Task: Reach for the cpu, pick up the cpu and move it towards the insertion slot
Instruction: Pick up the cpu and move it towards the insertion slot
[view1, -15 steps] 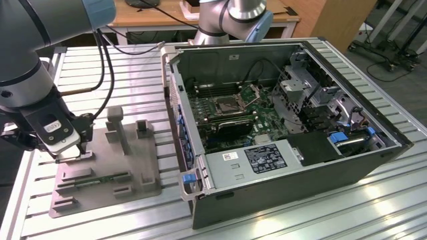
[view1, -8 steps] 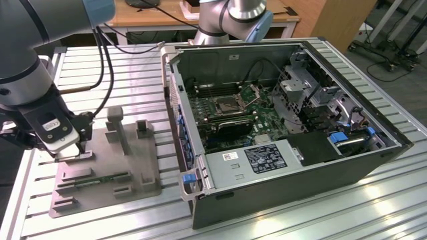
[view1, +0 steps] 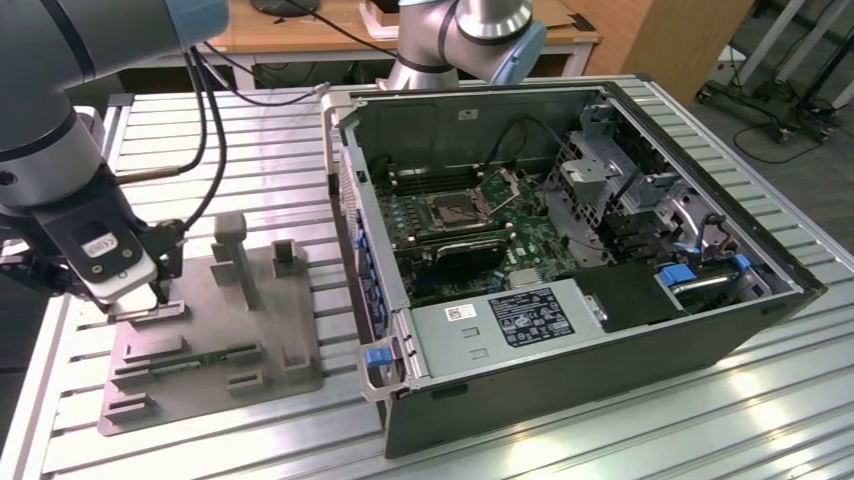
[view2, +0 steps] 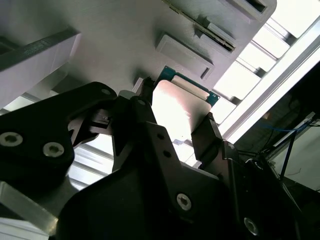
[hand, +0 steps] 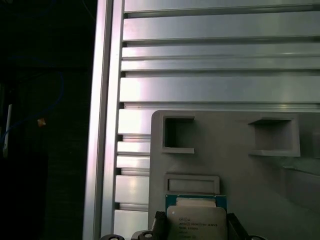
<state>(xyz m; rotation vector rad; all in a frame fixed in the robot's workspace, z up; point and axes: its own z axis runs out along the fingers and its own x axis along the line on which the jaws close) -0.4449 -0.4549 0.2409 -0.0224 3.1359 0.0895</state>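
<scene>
You are holding your pincer (view1: 140, 300) low over the grey fixture tray (view1: 187, 385), which is lying on the slatted metal table (view1: 561, 450) at the exterior view's left. In both wrist views its fingers (view2: 207, 131) are pressing against two opposite edges of the cpu (hand: 196, 224), so it is gripping the chip right at the tray. I cannot tell whether the chip is lifting clear. The insertion slot (view1: 451, 210) is sitting well apart, inside the open computer case (view1: 574, 370).
</scene>
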